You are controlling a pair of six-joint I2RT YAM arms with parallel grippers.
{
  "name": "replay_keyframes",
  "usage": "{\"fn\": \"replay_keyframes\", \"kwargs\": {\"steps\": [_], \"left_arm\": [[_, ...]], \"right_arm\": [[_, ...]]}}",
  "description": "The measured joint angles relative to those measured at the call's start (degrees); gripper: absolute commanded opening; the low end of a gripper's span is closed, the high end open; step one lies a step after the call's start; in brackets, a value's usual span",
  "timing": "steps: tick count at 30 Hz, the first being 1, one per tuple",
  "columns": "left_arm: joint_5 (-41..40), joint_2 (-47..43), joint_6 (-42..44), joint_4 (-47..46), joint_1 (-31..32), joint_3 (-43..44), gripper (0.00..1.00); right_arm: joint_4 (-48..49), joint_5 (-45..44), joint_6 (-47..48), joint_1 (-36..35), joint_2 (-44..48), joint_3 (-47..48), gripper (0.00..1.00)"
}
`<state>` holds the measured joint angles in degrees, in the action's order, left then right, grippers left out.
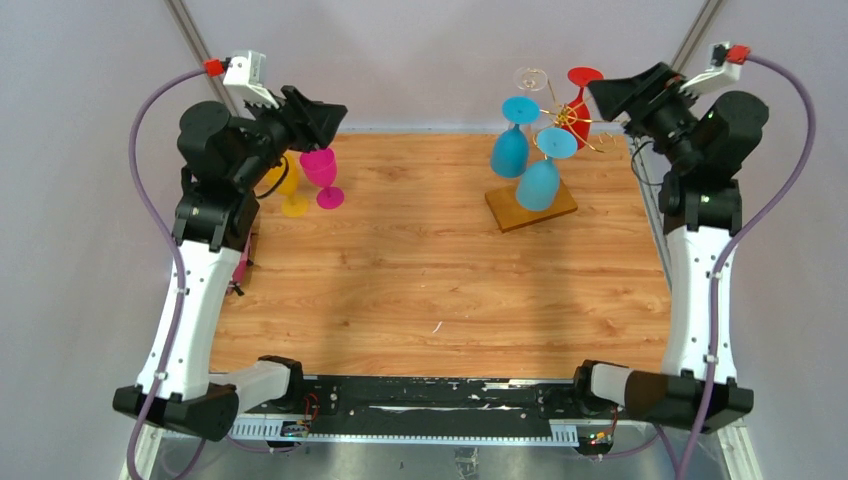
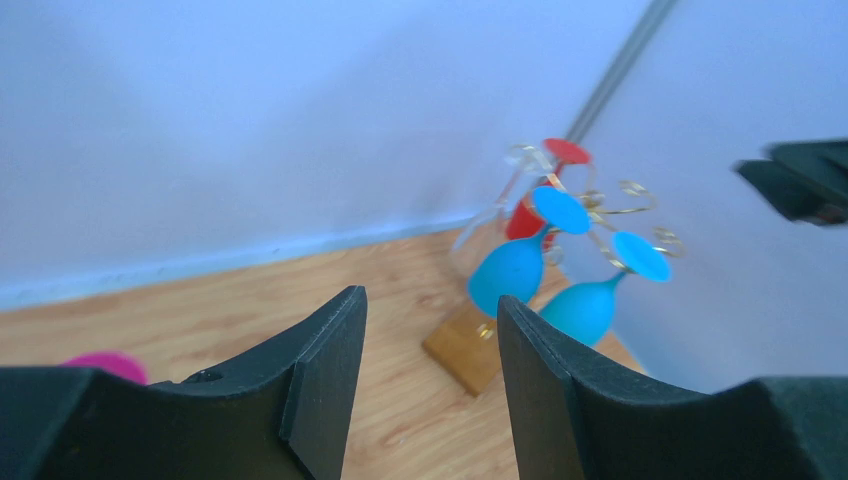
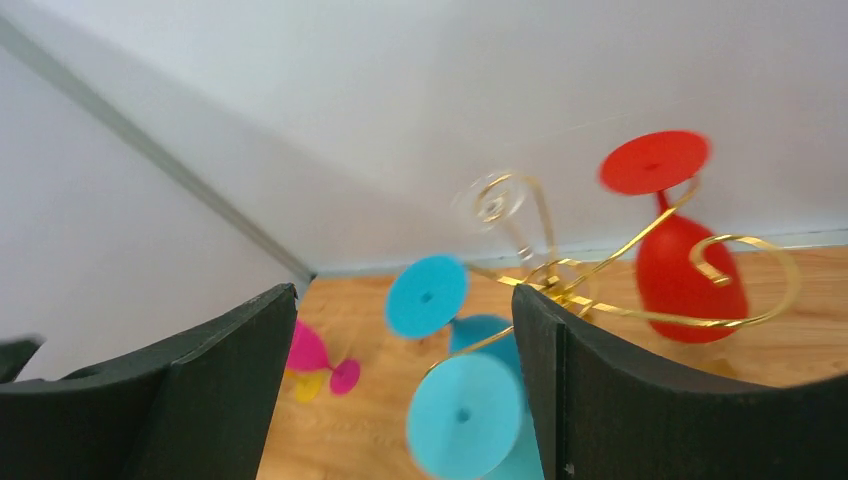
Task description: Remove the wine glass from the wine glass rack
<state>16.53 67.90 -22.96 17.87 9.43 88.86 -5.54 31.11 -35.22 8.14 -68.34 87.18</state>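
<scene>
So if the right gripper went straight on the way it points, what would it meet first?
Probably the upturned foot of a blue wine glass hanging on the wine glass rack; depth is unclear.

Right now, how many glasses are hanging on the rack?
4, on the rack: left blue glass, front blue glass, red glass back right, clear glass at the back. Another clear one could go unnoticed.

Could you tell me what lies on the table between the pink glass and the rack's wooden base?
Nothing: the top view shows bare tabletop from the pink glass to the wooden base.
</scene>
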Motion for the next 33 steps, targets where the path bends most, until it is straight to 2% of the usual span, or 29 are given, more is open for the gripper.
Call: {"fn": "replay_keyframes", "kwargs": {"steps": [3,7,15,20,24,27,33], "left_arm": [[2.60,-2.60,-0.66,-5.79,3.21,-2.64,0.56],[4.02,-3.10,-2.14,-10.40,4.24,-6.93,0.56],[4.26,-1.07,-3.63,-10.99,4.26,-12.31,0.56],[4.22,-1.09,-3.65,-12.13,4.26,-12.46,0.56],[4.11,-1.07,-3.74,-12.70,4.26,-12.83,0.56],[3.93,-0.98,-3.89,-13.00,4.26,-13.05,0.55],[3.80,-0.85,-4.11,-13.07,4.26,-13.40,0.54]], "right_arm": [[1.05,0.90,-1.75,5.40,-5.57,3.56,0.81],[1.55,1.99,-4.35,9.75,-15.02,6.38,0.80],[4.92,5.05,-10.56,13.99,-30.62,12.41,0.80],[12.15,10.51,-18.69,15.02,-39.76,18.58,0.77],[15.10,14.01,-23.82,14.99,-45.88,24.48,0.69],[16.06,16.24,-26.47,14.97,-49.16,27.85,0.61],[14.08,18.29,-26.86,13.84,-51.63,30.45,0.59]]}}
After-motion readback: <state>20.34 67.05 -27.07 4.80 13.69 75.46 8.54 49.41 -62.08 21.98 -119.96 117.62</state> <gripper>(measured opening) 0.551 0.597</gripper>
